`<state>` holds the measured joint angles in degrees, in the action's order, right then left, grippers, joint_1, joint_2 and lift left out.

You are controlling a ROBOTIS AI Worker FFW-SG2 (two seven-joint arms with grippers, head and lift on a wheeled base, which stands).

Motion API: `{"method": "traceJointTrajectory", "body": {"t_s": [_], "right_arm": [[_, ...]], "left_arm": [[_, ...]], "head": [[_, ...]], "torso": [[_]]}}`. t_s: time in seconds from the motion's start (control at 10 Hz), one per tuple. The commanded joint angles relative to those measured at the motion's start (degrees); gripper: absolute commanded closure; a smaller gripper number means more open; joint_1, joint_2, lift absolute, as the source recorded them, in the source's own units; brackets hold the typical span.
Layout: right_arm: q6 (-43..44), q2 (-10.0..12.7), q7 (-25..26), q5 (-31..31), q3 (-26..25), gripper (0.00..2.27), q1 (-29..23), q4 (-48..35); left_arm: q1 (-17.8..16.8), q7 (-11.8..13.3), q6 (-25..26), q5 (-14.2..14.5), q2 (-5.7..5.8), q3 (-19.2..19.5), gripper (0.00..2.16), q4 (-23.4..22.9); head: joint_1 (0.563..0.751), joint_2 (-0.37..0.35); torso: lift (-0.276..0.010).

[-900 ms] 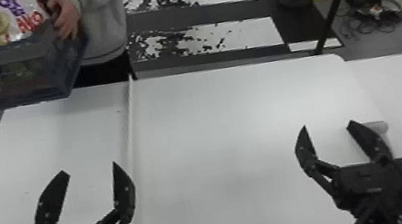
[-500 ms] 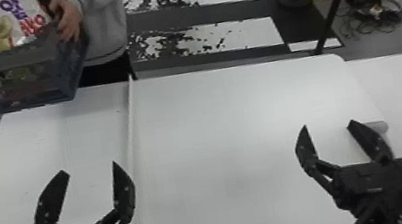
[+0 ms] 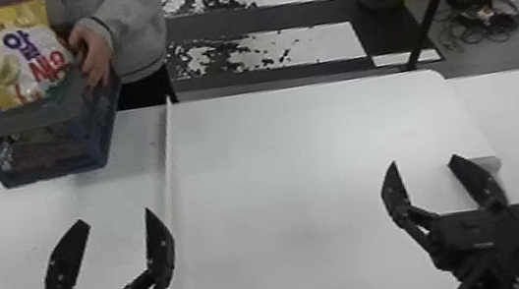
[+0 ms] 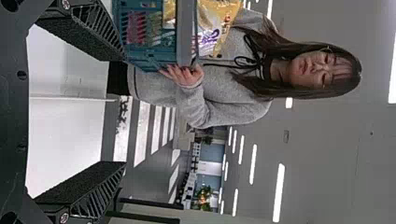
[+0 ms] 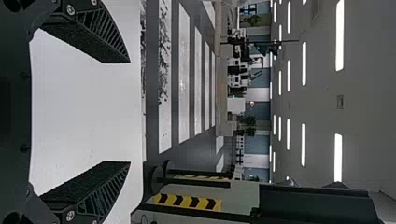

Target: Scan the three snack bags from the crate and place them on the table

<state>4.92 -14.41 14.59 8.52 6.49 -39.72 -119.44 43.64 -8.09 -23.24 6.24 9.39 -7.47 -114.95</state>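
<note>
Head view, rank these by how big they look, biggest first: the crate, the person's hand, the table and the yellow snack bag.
1. Table
2. Crate
3. Yellow snack bag
4. Person's hand

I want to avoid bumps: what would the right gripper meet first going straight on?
Probably nothing: ahead of the right gripper, the way over the table looks free, though depth is unclear.

One snack bag (image 3: 4, 47), yellow and white with purple and red lettering (plump, by the look of it), stands tilted in the crate (image 3: 16, 124), its upper part above the rim. The crate is blue-grey with openwork walls, held up by a person over the far left of the white worktop (image 3: 304, 149). Behind its walls are reddish and green contents, too hidden to tell apart or count.
</note>
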Motion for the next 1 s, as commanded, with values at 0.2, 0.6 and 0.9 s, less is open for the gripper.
{"method": "traceJointTrajectory", "body": {"t_s": [0.2,0.6,0.9], "right_arm": [[-0.1,0.1,0.0,0.0,0.0,0.11,0.3,0.3],[-0.1,0.1,0.0,0.0,0.0,0.11,0.3,0.4],[-0.1,0.1,0.0,0.0,0.1,0.11,0.3,0.4]], "left_arm": [[-0.1,0.0,0.0,0.0,-0.08,0.0,0.08,0.2],[-0.2,0.0,-0.4,-0.1,-0.08,0.1,0.08,0.4],[0.8,-0.3,-0.4,0.0,-0.08,2.5,0.09,-2.2]], "head": [[0.695,-0.046],[0.695,-0.045],[0.695,-0.042]], "torso": [[-0.062],[-0.062],[-0.062]]}}
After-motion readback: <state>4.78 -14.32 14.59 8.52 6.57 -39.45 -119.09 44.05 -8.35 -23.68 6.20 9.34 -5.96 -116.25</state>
